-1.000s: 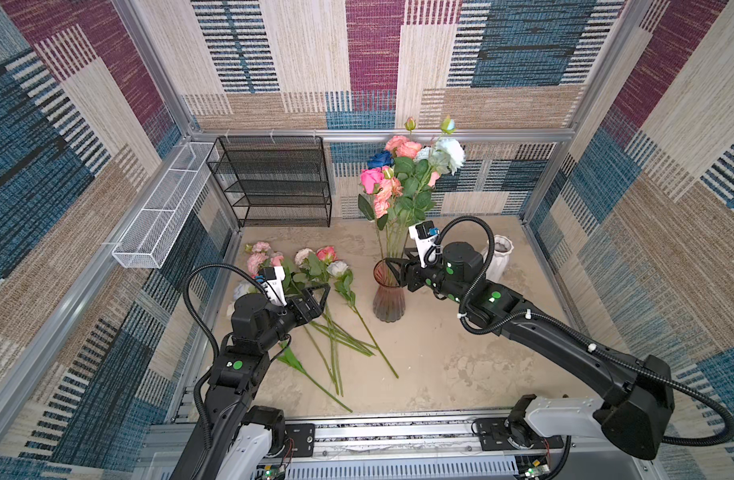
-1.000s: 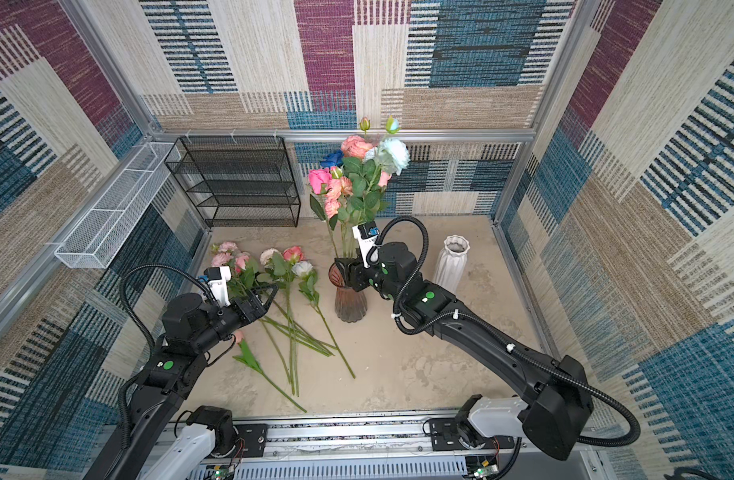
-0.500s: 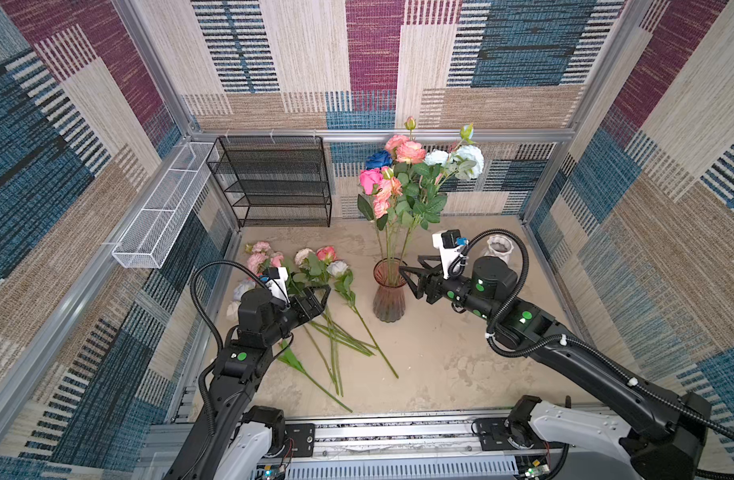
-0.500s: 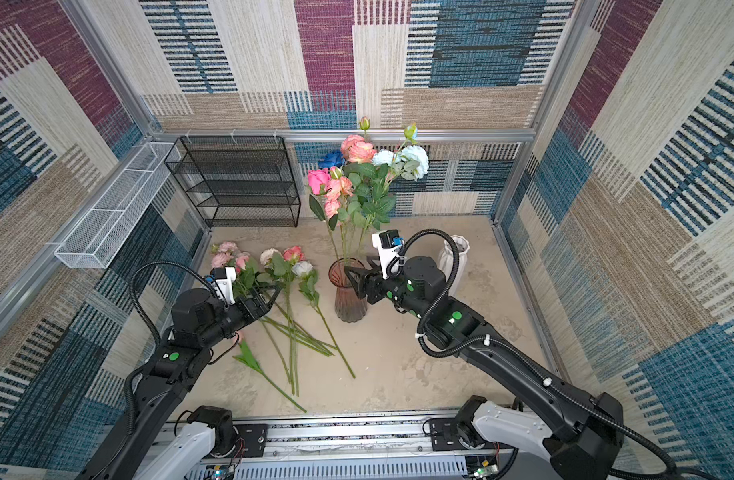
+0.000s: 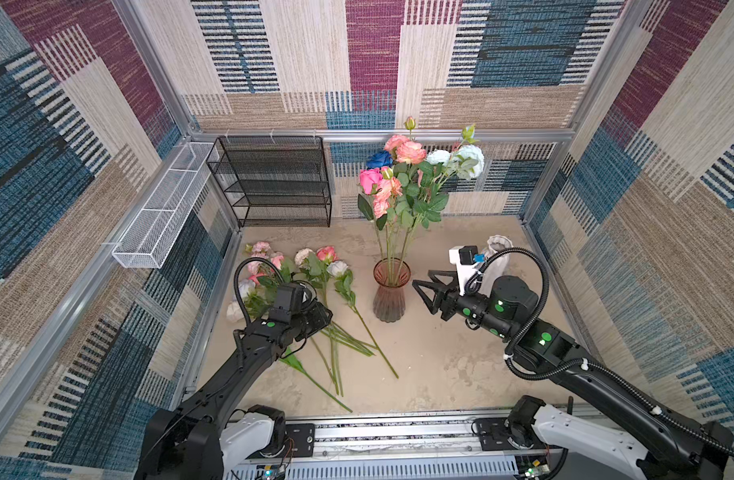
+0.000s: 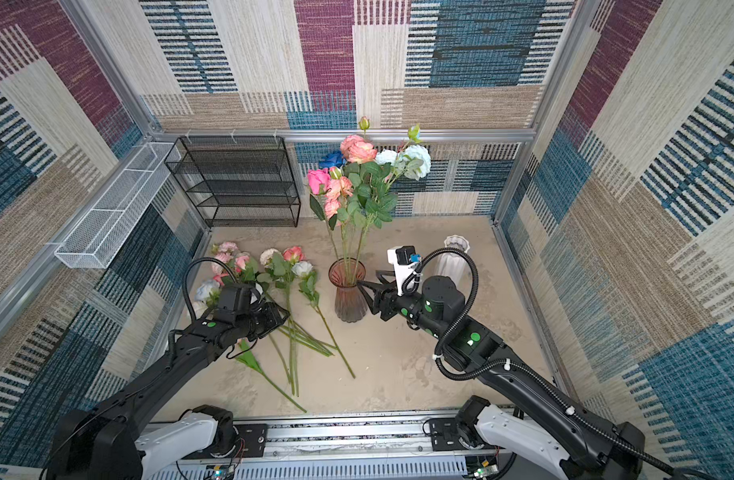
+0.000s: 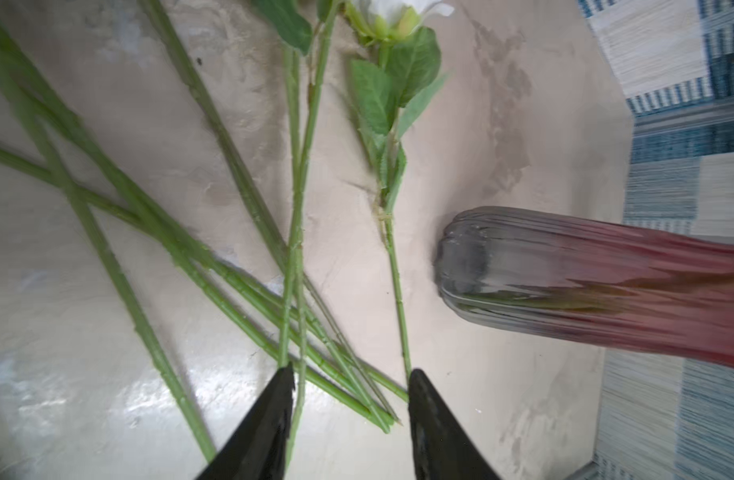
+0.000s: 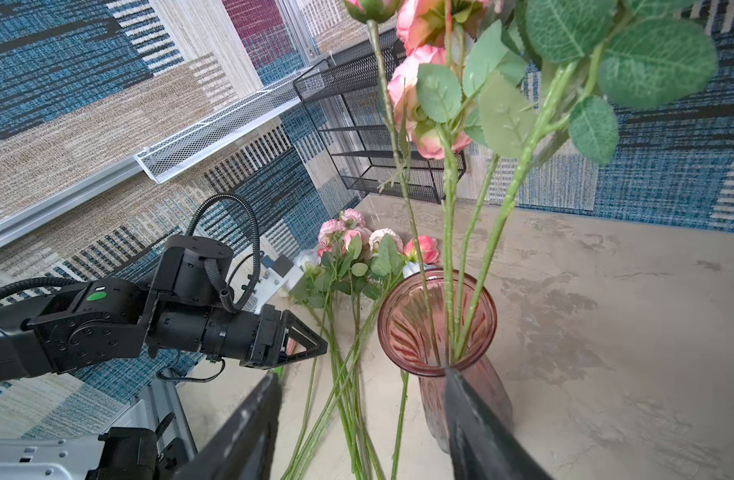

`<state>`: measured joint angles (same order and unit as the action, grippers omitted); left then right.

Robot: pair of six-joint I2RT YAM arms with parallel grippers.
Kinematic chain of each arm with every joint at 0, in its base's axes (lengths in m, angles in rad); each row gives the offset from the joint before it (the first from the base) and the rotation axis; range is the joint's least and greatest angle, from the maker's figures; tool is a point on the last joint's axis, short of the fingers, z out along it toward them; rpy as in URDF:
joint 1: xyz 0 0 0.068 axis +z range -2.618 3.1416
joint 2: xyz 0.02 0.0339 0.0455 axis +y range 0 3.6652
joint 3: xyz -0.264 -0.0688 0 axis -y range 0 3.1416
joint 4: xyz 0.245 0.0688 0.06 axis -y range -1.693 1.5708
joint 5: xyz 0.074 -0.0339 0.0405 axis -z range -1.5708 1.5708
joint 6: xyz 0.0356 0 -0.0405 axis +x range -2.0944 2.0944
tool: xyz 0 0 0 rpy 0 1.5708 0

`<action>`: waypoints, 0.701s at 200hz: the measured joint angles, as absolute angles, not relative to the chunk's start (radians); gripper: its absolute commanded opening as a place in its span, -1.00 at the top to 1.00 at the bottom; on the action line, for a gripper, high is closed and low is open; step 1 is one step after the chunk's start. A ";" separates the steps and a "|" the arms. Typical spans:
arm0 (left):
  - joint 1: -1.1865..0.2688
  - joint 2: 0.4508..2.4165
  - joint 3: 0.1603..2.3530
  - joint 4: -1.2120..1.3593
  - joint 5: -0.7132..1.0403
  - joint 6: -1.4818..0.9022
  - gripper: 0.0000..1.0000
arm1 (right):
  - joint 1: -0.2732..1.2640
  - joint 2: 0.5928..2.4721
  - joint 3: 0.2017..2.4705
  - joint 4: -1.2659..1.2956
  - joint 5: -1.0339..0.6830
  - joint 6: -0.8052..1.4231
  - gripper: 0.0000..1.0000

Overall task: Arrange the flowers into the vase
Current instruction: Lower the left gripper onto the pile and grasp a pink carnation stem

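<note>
Where the flowers lie, both top views: the loose flowers [image 5: 315, 266] lie flat on the sandy floor [image 5: 440, 365], left of the vase. Their heads point to the back wall and their stems cross.
Vase, both top views: the pink glass vase [image 5: 390, 295] stands upright in the middle of the floor.
Flowers already in, both top views: the standing flowers [image 5: 411, 183] are in the vase. They are pink, peach, white and one dark blue, with green leaves.
Left claw, both top views: the left claw [image 5: 325, 318] is low over the crossing stems. From up here I cannot tell how wide it is.
Right claw, both top views: the right claw [image 6: 367, 277] points at the vase from the right. It is wide open and has nothing in it. Its tips are just beside the vase, and I cannot tell if they touch.
Other things, both top views: a black shelf [image 5: 273, 183] stands by the back wall. A white basket [image 5: 161, 212] hangs on the left wall. A white vase [image 5: 498, 249] stands behind the right arm.
Left wrist view: the left claw [image 7: 350, 374] is partly open. Its black fingertips [image 7: 282, 395] stand apart with green stems [image 7: 298, 208] lying between them. No stem looks pinched. The vase [image 7: 564, 274] is near, off to one side.
Right wrist view: the right claw [image 8: 361, 372] is open and empty, right by the vase [image 8: 402, 345]. The standing flowers [image 8: 423, 95] rise out of the vase. The loose flowers [image 8: 357, 245] lie beyond, with the left claw [image 8: 311, 345] down at their stems.
</note>
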<state>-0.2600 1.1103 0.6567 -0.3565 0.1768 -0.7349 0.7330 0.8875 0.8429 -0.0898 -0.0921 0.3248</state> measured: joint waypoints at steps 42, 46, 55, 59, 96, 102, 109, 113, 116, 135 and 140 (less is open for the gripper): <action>-0.258 1.080 0.612 -0.433 -0.004 -0.783 0.15 | 0.733 0.850 0.828 -0.101 -0.071 0.325 -0.28; -0.257 1.086 0.608 -0.434 -0.012 -0.784 0.20 | 0.733 0.849 0.827 -0.101 -0.068 0.325 -0.27; -0.256 1.106 0.603 -0.437 -0.025 -0.789 0.28 | 0.733 0.846 0.824 -0.102 -0.067 0.325 -0.27; -0.255 1.119 0.602 -0.437 -0.028 -0.790 0.30 | 0.733 0.845 0.823 -0.103 -0.066 0.325 -0.27; -0.251 1.243 0.597 -0.402 -0.044 -0.791 0.50 | 0.733 0.836 0.823 -0.104 -0.049 0.324 -0.27; -0.251 1.262 0.597 -0.392 -0.046 -0.791 0.54 | 0.733 0.835 0.823 -0.106 -0.049 0.324 -0.27; -0.251 1.283 0.597 -0.382 -0.046 -0.791 0.56 | 0.733 0.833 0.823 -0.110 -0.047 0.324 -0.27; -0.251 1.295 0.597 -0.377 -0.046 -0.791 0.58 | 0.733 0.831 0.823 -0.112 -0.044 0.324 -0.27; -0.250 1.303 0.597 -0.374 -0.046 -0.791 0.60 | 0.733 0.830 0.823 -0.114 -0.043 0.324 -0.27; -0.249 1.340 0.598 -0.352 -0.049 -0.791 0.76 | 0.733 0.823 0.823 -0.121 -0.042 0.324 -0.27; -0.249 1.344 0.599 -0.345 -0.049 -0.791 0.82 | 0.733 0.822 0.823 -0.123 -0.042 0.324 -0.27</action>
